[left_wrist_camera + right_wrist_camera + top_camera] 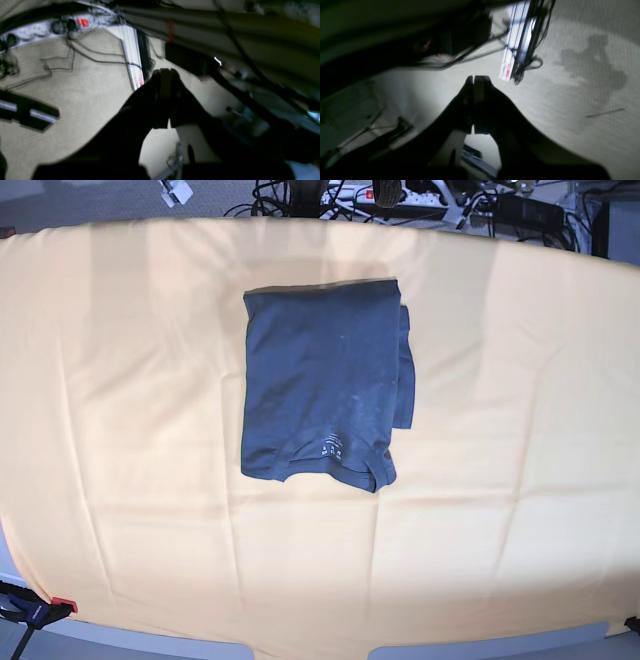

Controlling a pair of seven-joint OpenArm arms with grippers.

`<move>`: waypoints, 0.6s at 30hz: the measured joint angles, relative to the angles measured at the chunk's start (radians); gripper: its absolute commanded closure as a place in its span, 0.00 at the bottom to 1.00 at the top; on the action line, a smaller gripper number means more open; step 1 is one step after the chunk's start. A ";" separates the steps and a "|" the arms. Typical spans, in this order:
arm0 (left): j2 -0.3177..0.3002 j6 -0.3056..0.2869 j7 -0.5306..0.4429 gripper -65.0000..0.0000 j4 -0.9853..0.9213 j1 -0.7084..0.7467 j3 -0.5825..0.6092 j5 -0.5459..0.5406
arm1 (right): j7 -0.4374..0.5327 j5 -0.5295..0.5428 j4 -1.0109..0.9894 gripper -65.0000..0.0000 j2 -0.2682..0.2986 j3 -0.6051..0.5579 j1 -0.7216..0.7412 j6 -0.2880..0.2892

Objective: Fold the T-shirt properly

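The dark slate-blue T-shirt (322, 385) lies folded into a rough rectangle on the pale yellow-orange table cloth (520, 430), a little above the table's middle. Its ribbed neck with the small white print is at the near edge, and a layer sticks out along its right side. Neither arm shows in the base view. In the left wrist view my left gripper (165, 72) is shut and empty, facing the carpeted floor. In the right wrist view my right gripper (475, 78) is also shut and empty over the floor. The T-shirt is out of both wrist views.
A power strip with a red light (83, 22), loose cables (82, 53) and a metal frame leg (132, 62) lie on the carpet. The same kind of leg (513, 45) shows in the right wrist view. Cables and plugs (400, 195) sit beyond the table's far edge.
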 measured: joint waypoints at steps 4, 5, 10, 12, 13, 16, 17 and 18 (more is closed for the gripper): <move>0.031 0.018 -0.261 1.00 -0.251 -0.130 0.005 0.214 | 0.226 -0.177 -0.203 1.00 -0.001 -0.059 0.092 -0.030; 0.030 0.057 -0.327 1.00 -0.301 -0.157 0.005 0.257 | 0.248 -0.220 -0.235 1.00 -0.006 -0.070 0.112 -0.090; 0.035 0.228 -0.474 1.00 -0.440 -0.229 0.000 0.340 | 0.274 -0.376 -0.295 1.00 -0.052 -0.148 0.195 -0.388; 0.060 0.290 -0.472 1.00 -0.444 -0.222 0.000 0.349 | 0.278 -0.397 -0.295 1.00 -0.065 -0.188 0.211 -0.461; 0.076 0.330 -0.464 1.00 -0.445 -0.217 0.000 0.363 | 0.282 -0.409 -0.295 1.00 -0.073 -0.208 0.216 -0.489; 0.121 0.372 -0.454 1.00 -0.446 -0.212 0.001 0.374 | 0.282 -0.409 -0.296 1.00 -0.103 -0.255 0.226 -0.528; 0.132 0.375 -0.455 1.00 -0.446 -0.212 0.001 0.373 | 0.283 -0.408 -0.296 1.00 -0.113 -0.266 0.229 -0.528; 0.143 0.377 -0.456 1.00 -0.446 -0.213 0.001 0.373 | 0.288 -0.408 -0.296 1.00 -0.122 -0.274 0.230 -0.523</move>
